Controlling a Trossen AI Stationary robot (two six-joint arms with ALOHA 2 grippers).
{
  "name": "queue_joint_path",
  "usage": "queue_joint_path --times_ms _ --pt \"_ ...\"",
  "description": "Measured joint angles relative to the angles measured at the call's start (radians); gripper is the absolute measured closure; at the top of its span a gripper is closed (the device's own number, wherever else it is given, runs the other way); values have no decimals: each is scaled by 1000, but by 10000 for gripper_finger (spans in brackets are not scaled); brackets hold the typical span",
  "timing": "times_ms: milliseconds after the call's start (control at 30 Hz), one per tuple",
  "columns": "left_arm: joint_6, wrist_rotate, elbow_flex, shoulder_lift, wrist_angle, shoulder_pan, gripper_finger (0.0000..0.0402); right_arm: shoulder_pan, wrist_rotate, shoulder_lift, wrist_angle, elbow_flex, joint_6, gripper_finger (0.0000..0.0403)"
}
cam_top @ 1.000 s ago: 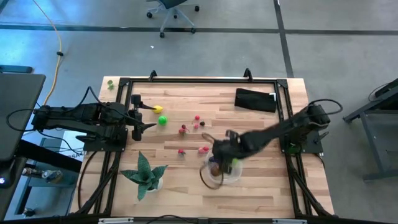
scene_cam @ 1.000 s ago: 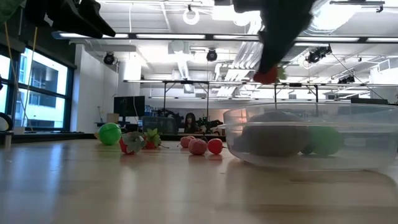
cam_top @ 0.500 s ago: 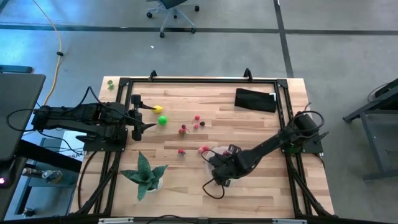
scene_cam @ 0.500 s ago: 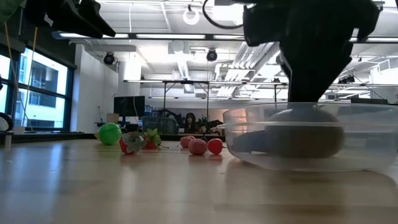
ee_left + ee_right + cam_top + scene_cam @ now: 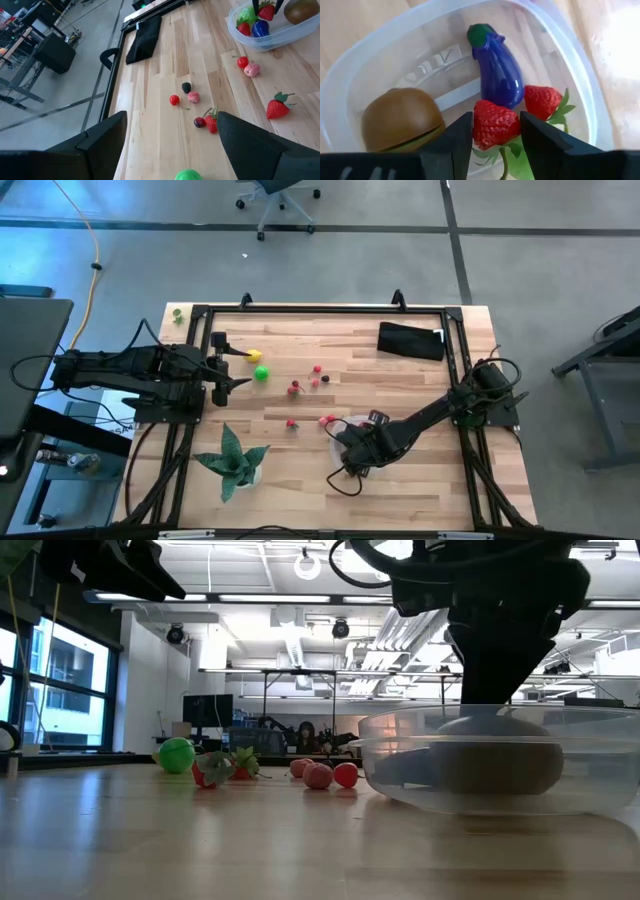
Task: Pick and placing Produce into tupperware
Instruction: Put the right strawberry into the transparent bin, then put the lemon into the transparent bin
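On the tabletop (image 5: pixel 400 380), the tupperware (image 5: pixel 350 85) sits near the front edge, right of the potted plant (image 5: pixel 236 459). Inside lie an eggplant (image 5: pixel 496 65), a kiwi (image 5: pixel 402 120) and two strawberries (image 5: pixel 495 125). Loose produce (image 5: pixel 192 97) is scattered at centre; a pouch (image 5: pixel 411 340) rests near the far right corner.

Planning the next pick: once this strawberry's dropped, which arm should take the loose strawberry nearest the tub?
Probably the right. Its hand is in the tupperware with a strawberry between its fingers, and the loose strawberry lies nearby. The left hand waits open at the table's far left edge.
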Motion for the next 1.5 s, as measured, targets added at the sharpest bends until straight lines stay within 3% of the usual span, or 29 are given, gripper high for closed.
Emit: queue_joint_path --times_ms 333,567,700,900,1067,1233,1500 --pt "0 0 0 0 0 0 103 5 65 -15 -10 -1 -56 159" --pt "0 0 0 0 0 0 103 32 257 -215 -63 -17 -174 172" --pt "0 0 0 0 0 0 103 32 287 -462 28 -204 -193 202" --pt "0 0 0 0 0 0 103 32 193 -908 404 -608 -324 253" --pt "0 0 0 0 0 0 103 8 87 -1189 458 -795 -426 289" --pt "0 0 0 0 0 0 103 -3 -73 -1337 444 -848 -479 319" --pt "0 0 0 0 0 0 103 -3 -76 -1407 399 -850 -480 351"
